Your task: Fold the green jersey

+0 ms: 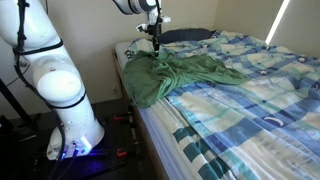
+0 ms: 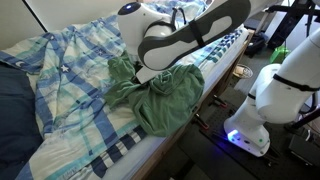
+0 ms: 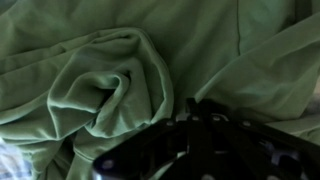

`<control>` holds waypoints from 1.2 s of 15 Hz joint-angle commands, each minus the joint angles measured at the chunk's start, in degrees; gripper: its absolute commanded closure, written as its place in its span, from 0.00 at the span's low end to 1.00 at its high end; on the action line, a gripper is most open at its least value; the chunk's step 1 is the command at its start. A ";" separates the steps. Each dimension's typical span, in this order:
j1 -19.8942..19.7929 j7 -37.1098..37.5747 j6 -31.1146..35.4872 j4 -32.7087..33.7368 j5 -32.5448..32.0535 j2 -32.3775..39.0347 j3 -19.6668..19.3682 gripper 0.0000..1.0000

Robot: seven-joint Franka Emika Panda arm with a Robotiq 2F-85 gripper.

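Hanging low over the bed, the dark gripper (image 1: 152,43) is pressing its fingers together; whether it is pinching any cloth is hard to see. Under it the green jersey (image 1: 185,75) is lying soft and rumpled in swirly folds on the checked bedspread (image 1: 255,90), drooping over the bed's edge, near a dark pillow (image 1: 188,35).

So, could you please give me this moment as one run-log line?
jersey: rumpled, unfolded, on bedspread | gripper: shut, above jersey | hold on jersey: unclear
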 commanded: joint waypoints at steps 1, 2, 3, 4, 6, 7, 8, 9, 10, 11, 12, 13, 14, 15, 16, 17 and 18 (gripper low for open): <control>-3.13 0.01 3.96 -7.59 5.47 -5.65 -1.37 1.00; -3.87 -0.06 4.62 -8.97 6.51 -6.34 -1.78 1.00; -4.59 0.01 5.01 -10.40 7.26 -7.11 -2.13 1.00; -5.27 0.06 5.38 -11.63 7.84 -7.73 -2.42 1.00; -6.44 0.27 5.86 -13.85 8.48 -8.95 -2.84 1.00; -6.97 0.36 6.05 -14.76 8.64 -9.47 -3.00 1.00; -7.43 0.29 6.15 -15.62 8.86 -10.05 -3.11 1.00; -7.85 0.35 6.28 -16.32 8.99 -10.49 -3.15 1.00; -8.19 0.39 6.36 -16.91 9.07 -10.88 -3.14 1.00; -8.46 0.38 6.46 -17.45 9.20 -11.05 -3.11 1.00; -8.58 0.27 6.49 -17.84 9.42 -11.17 -3.04 1.00; -8.64 0.23 6.48 -18.11 9.62 -11.28 -2.94 1.00; -8.56 0.24 6.39 -18.23 9.87 -11.41 -2.78 1.00; -8.41 0.23 6.28 -18.30 10.19 -11.49 -2.64 1.00; -8.24 0.55 6.01 -18.17 10.35 -11.61 -2.35 0.88; -8.14 0.82 5.79 -18.04 10.27 -11.80 -2.06 0.72; -7.91 1.00 5.48 -17.81 10.28 -12.14 -1.67 0.67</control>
